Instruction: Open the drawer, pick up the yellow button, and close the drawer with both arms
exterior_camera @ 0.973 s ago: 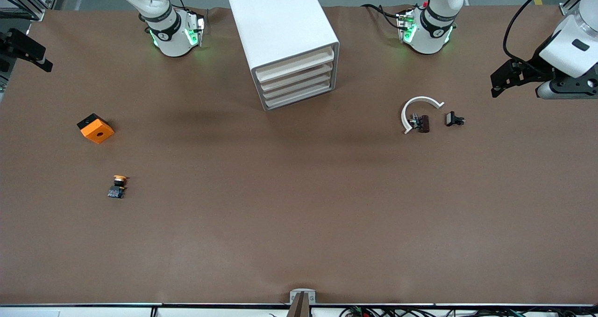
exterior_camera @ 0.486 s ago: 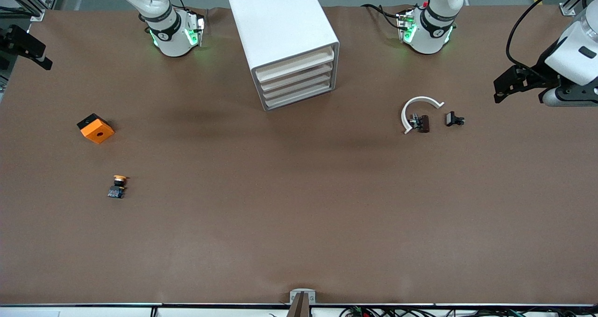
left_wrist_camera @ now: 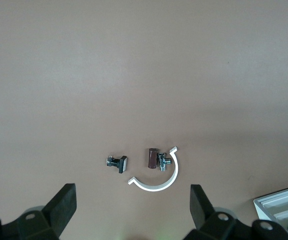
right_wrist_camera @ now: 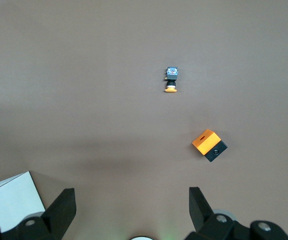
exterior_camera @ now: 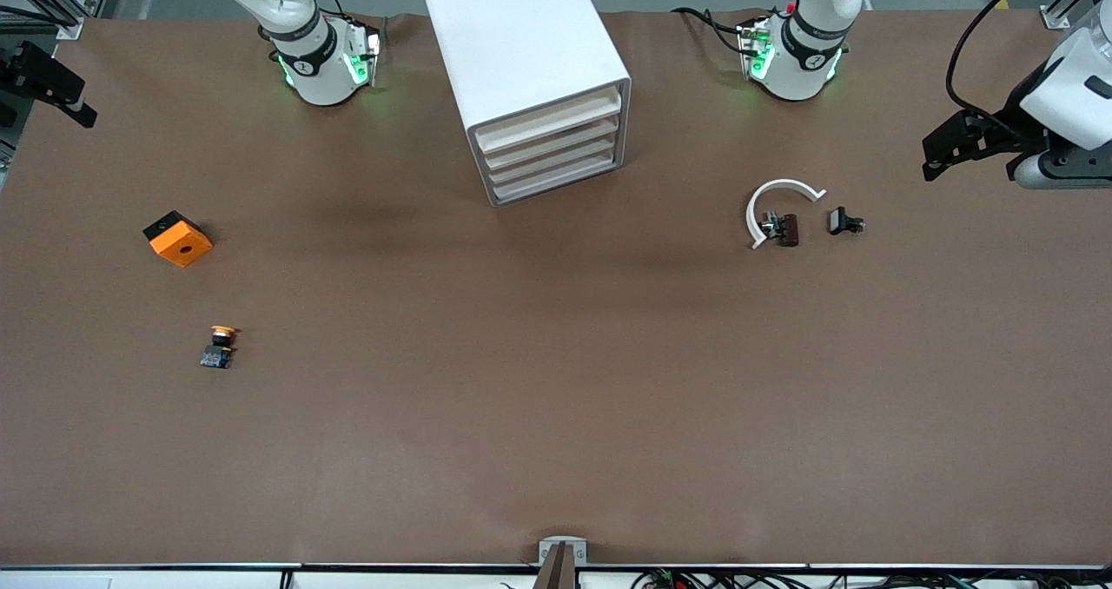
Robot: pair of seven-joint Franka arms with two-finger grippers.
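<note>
Front view, change: left gripper (exterior_camera: pixel 934 150) seen all but still at the left arm's end of the counter (exterior_camera: pixel 556 415) over the last second; no approach begun.
Right gripper (right_wrist_camera: pixel 131 210): waiting at counter edge, jaws apart.
Left jaws: apart, empty.
Drawer (exterior_camera: pixel 549 123): shut; smooth white plastic.
Button (exterior_camera: pixel 219 347): out on matte brown counter, nearer camera than orange block (exterior_camera: pixel 178 238).

The white cabinet (exterior_camera: pixel 530 76) is standing between the two arm bases, its four drawers all sitting flush, the top drawer (exterior_camera: pixel 549 124) included. The button (exterior_camera: pixel 218 347) is lying toward the right arm's end of the table, nearer the camera than the orange block (exterior_camera: pixel 177 238). Toward the left arm's end, a white curved piece (exterior_camera: pixel 776 200) is lying around a dark part (exterior_camera: pixel 784 228), with a black clip (exterior_camera: pixel 843 221) just beside. The left gripper (exterior_camera: pixel 960 142) is hanging over that end's edge; the right gripper (exterior_camera: pixel 48 85) is hanging at the other end.
</note>
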